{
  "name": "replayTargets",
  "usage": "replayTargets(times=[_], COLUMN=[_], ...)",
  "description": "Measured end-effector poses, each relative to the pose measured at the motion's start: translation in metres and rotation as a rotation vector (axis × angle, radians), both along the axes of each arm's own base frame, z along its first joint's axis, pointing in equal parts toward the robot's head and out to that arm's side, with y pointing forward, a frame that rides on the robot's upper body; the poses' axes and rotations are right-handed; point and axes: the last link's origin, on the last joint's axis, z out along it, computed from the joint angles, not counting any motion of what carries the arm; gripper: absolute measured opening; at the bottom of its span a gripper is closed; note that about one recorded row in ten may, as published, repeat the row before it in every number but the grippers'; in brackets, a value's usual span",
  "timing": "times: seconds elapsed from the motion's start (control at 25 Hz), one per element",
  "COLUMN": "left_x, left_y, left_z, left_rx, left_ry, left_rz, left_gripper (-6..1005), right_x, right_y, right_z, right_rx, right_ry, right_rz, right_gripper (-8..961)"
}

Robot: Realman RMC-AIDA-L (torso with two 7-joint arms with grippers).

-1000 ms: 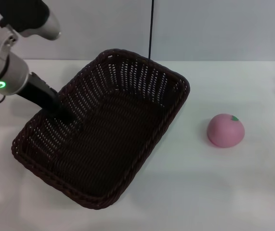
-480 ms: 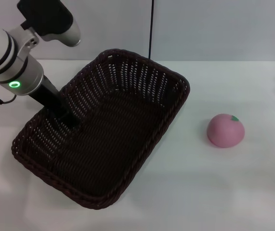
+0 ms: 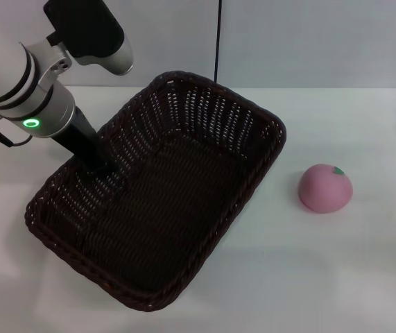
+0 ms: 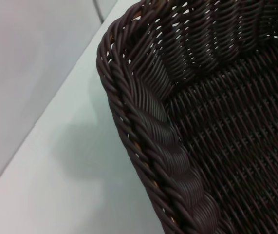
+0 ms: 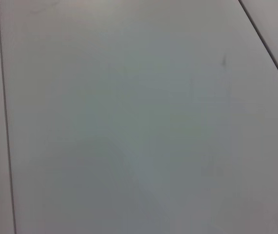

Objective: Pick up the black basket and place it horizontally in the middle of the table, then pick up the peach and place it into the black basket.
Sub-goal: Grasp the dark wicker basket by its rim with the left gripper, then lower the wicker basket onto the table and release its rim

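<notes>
The black basket (image 3: 177,208) lies slantwise on the white table (image 3: 336,270), left of the middle, its long axis running from near left to far right. My left gripper (image 3: 100,166) reaches down over the basket's left long rim and is closing on it. The left wrist view shows the braided rim (image 4: 153,141) and a rounded corner close up, with bare table (image 4: 65,170) beside it. The pink peach (image 3: 325,187) with its green leaf sits on the table to the right of the basket, apart from it. My right gripper is out of view; its wrist view shows only a plain pale surface.
A thin black seam (image 3: 218,41) runs down the pale wall behind the basket's far end. The table's back edge meets the wall just behind the basket.
My left arm has moved to the right and the basket has shifted right with it, a little closer to the peach. The peach has not moved.
</notes>
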Motion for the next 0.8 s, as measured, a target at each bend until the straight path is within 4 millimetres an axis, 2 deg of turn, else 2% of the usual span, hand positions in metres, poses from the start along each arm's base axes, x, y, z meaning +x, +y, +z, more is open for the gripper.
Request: replayTargets(times=[0.12,0.24,0.28,0.32,0.56,0.6,0.64,0.8], left_x=[0.007,0.016,0.026,0.026,0.056,0.056,0.064,0.075], left_y=[0.002,0.006,0.008,0.008,0.017,0.017,0.019,0.02], left_z=[0.001,0.002,0.004,0.004,0.008,0.008,0.008,0.006], left_rx=[-0.039,-0.078,-0.109,-0.109,-0.228,-0.228,-0.261,-0.303], left_ry=[0.02,0.048,0.071,0.071,0.18,0.18,0.192,0.188], left_rz=[-0.076,-0.176,-0.258,-0.258,-0.564,-0.564,-0.641,-0.721], left_gripper=[346,335,331,328,312,312,311,286], right_x=[0.0,0.0,0.0,0.0,0.0,0.0,0.0,0.0], right_y=[0.0,-0.001,-0.001,-0.001,-0.002,-0.002,-0.003,-0.003], right_z=[0.001,0.001,0.001,0.001,0.002,0.002,0.002,0.002], right_rx=[0.002,0.004,0.006,0.006,0.006,0.003,-0.001,-0.009], right_ry=[-0.001,0.0,0.002,0.002,0.009,0.015,0.022,0.037], right_rz=[0.001,0.004,0.006,0.006,0.01,0.011,0.011,0.012], right_gripper=[719,719,719,719,719,719,719,719])
